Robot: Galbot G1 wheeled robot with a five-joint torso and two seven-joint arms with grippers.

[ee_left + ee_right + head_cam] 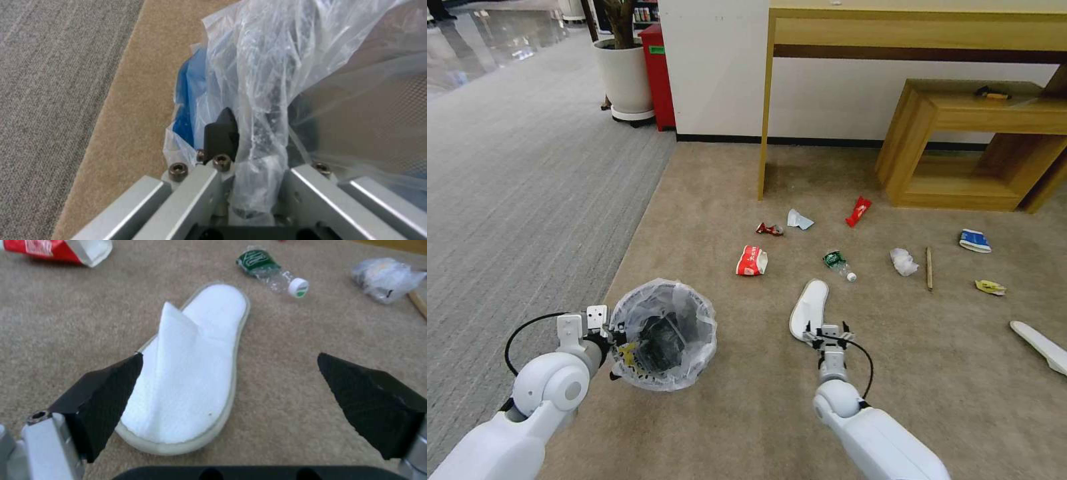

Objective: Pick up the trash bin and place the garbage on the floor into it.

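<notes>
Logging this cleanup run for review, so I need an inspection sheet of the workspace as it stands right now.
Surface: beige carpet, grey striped carpet to its left.
Job's things: trash bin bag-lined, held at its rim; slipper flat before the right gripper; second slipper far right.
Clutter: cup, bottle, paper wad, stick, carton, wrappers.
Grippers: left gripper shut on the bin's rim; right gripper open over the slipper.
Cables: black loops at both wrists.
Surroundings: wooden desk, plant pot.

You see the beige carpet [747, 413] strewn with litter around one white slipper [809, 308]: just beyond its heel a bottle [838, 263], to its left a crushed cup [752, 261], far right a second slipper [1040, 345].
</notes>
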